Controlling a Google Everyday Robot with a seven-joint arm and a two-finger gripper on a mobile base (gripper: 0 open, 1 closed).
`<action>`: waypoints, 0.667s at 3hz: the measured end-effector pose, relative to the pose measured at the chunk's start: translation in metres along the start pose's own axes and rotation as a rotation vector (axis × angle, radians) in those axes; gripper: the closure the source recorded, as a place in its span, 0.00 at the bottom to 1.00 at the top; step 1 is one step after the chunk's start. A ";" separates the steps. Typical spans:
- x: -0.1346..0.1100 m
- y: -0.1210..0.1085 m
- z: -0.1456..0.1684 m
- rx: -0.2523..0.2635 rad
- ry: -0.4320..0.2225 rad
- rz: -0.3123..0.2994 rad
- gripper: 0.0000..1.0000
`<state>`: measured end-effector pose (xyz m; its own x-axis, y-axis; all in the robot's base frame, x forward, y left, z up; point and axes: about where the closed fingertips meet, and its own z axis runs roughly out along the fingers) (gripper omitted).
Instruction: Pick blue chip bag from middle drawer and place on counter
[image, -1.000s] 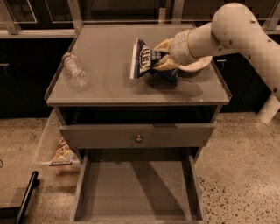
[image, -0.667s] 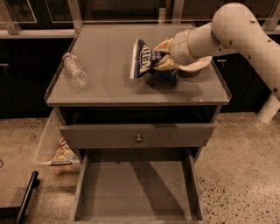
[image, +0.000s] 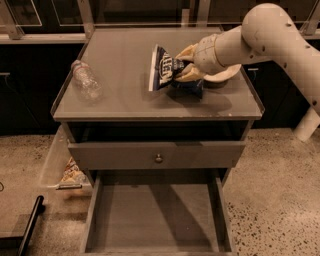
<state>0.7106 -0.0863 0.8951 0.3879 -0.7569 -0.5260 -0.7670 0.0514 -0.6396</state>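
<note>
Between the opening fingers of the gripper (image: 184, 64): the blue chip bag (image: 162, 70), upright on edge at the right-centre of the worktop (image: 125, 102), lower edge at or just above its surface, contact impossible to tell. Near the worktop's right rim, just behind the gripper, a pale bowl (image: 225, 75). On the worktop's left side, a clear plastic bottle (image: 86, 82) lying flat. Below the worktop, pulled well out, the middle drawer (image: 157, 215).

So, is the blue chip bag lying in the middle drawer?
No, the hand is letting go of the blue chip bag over the counter, outside the middle drawer.
</note>
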 end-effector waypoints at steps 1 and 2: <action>0.000 0.000 0.000 0.000 0.000 0.000 0.12; 0.000 0.000 0.000 0.000 0.000 0.000 0.00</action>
<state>0.7107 -0.0862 0.8950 0.3879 -0.7569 -0.5260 -0.7670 0.0513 -0.6395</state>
